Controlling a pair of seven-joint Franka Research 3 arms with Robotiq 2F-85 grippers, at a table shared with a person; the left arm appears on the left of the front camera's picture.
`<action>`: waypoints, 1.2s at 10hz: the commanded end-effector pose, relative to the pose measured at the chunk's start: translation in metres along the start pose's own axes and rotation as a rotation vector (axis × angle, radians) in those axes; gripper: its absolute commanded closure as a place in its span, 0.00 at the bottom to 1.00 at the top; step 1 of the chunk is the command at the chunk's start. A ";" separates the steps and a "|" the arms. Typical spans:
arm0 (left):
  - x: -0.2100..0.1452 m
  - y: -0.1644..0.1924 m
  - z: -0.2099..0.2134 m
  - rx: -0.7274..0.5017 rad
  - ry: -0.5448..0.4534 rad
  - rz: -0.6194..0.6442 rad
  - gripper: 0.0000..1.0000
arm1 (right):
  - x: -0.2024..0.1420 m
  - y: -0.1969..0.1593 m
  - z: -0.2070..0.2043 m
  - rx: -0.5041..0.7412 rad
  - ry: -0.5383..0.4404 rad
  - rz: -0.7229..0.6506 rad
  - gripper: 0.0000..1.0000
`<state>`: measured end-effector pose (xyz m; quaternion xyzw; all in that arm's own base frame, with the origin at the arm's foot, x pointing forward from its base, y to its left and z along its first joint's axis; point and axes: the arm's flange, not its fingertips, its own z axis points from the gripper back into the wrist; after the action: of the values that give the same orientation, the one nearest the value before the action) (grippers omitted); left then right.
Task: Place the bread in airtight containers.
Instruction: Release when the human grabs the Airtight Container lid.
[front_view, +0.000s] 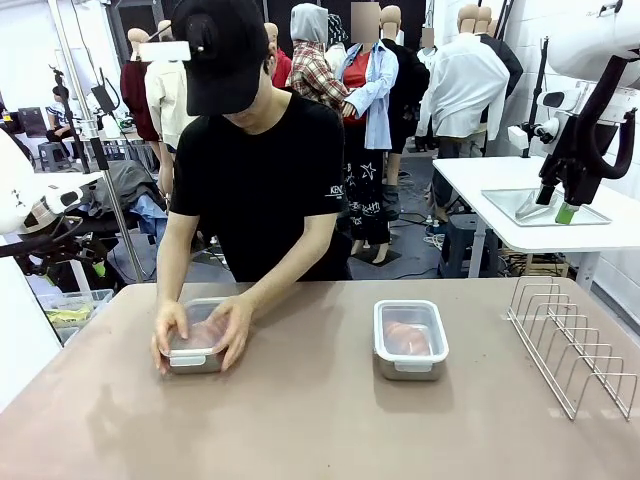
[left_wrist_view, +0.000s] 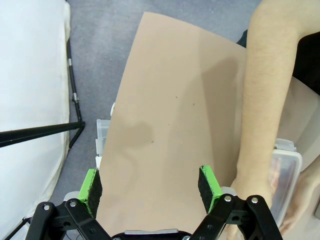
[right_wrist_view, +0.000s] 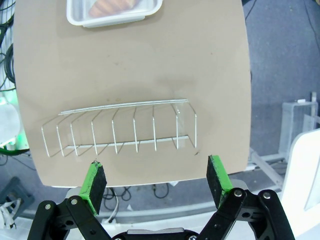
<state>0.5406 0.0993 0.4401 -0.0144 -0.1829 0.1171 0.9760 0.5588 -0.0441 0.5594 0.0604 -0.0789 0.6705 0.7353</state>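
Observation:
Two steel airtight containers stand on the brown table, each with a translucent lid on top. The person's hands press on the lid of the left container (front_view: 194, 349) (left_wrist_view: 286, 176). Bread (front_view: 206, 333) shows dimly through that lid. The right container (front_view: 410, 340) (right_wrist_view: 114, 12) stands alone, with bread (front_view: 407, 338) (right_wrist_view: 112, 6) visible under its lid. My left gripper (left_wrist_view: 150, 187) hangs open and empty above the table's left part, beside the person's forearm (left_wrist_view: 265, 100). My right gripper (right_wrist_view: 157, 179) (front_view: 555, 208) is open and empty, high above the table's right edge.
A wire rack (front_view: 572, 345) (right_wrist_view: 124, 127) stands at the table's right end, just under my right gripper. A clear plastic bin (front_view: 70, 308) sits off the table's left side. A white side table (front_view: 540, 190) with a tray stands behind on the right.

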 end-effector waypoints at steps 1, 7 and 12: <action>0.000 0.001 0.002 0.009 -0.007 -0.004 0.00 | 0.002 0.000 0.000 0.012 0.018 -0.015 0.00; 0.000 0.001 0.002 0.009 -0.007 -0.004 0.00 | 0.002 0.000 0.000 0.012 0.018 -0.015 0.00; 0.000 0.001 0.002 0.009 -0.007 -0.004 0.00 | 0.002 0.000 0.000 0.012 0.018 -0.015 0.00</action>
<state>0.5406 0.0993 0.4401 -0.0144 -0.1829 0.1171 0.9760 0.5588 -0.0441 0.5594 0.0604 -0.0789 0.6704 0.7353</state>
